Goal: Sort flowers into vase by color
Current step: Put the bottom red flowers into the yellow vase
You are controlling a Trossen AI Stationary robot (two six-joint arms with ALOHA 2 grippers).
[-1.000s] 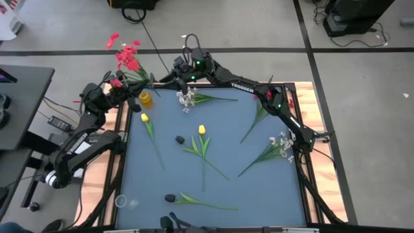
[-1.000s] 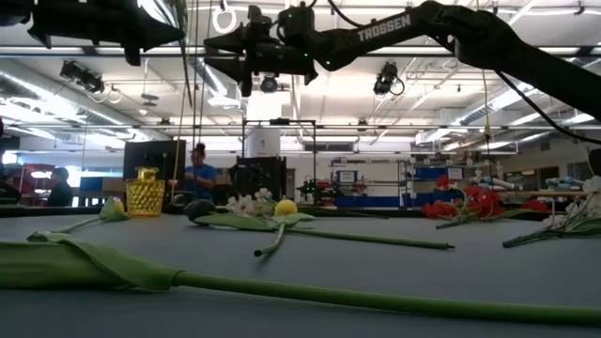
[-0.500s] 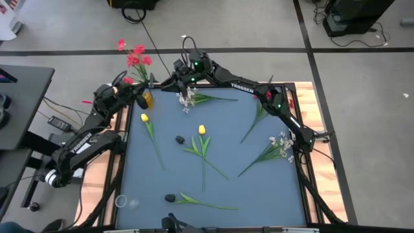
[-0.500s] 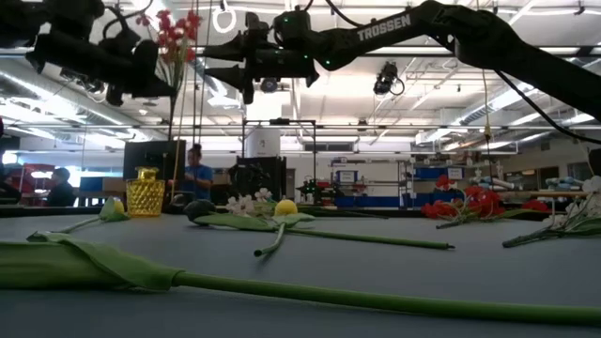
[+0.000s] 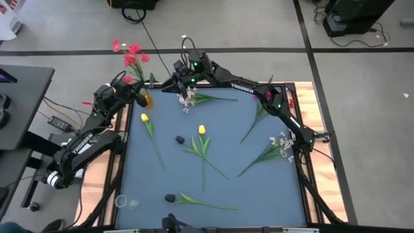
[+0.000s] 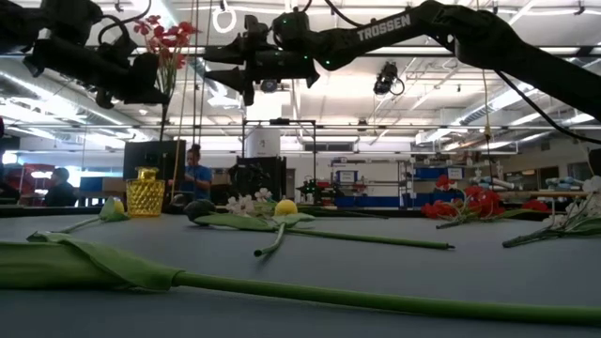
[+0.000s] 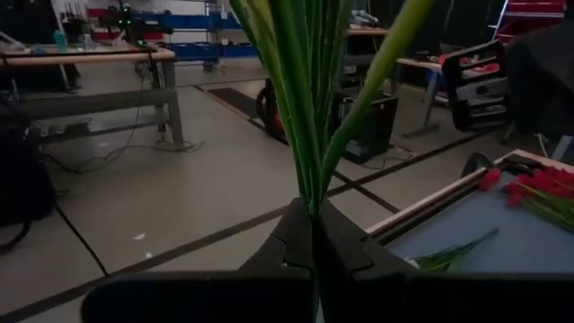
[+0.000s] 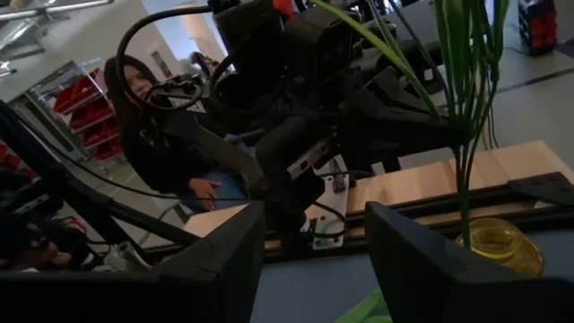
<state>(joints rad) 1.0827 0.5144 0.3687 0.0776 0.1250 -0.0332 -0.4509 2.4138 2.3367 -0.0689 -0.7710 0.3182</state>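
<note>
My left gripper [image 5: 138,97] is shut on a red-blossomed flower [image 5: 129,54] at the table's far left corner. It holds the flower upright over the yellow vase [image 5: 147,99]. In the right wrist view the green stems [image 8: 463,170] reach down to the vase mouth [image 8: 496,238]; whether they are inside I cannot tell. My right gripper [image 5: 163,80] hovers open beside the vase, above a white spray [image 5: 187,98]. Two yellow tulips [image 5: 201,129] [image 5: 144,118], another white spray [image 5: 282,141] and red flowers [image 6: 470,202] lie flat on the mat. My left gripper pinches the bundle of thin green stems [image 7: 311,205] between its two fingers, well below the red blossoms [image 6: 161,36]. The fingers come level from the table's left and lie across the stems. The flower stands upright, its blossoms high above the fingers.
A long green stem with leaves [image 5: 202,202] lies near the near edge. Two small dark objects [image 5: 179,139] [image 5: 169,197] sit on the blue mat [image 5: 259,188]. A wooden border [image 5: 310,103] frames the mat. People stand in the room beyond [image 6: 195,169].
My left gripper has moved down toward the yellow vase, carrying the red flower. The flower has swung from slanting outward to upright over the vase. The right arm has kept still.
</note>
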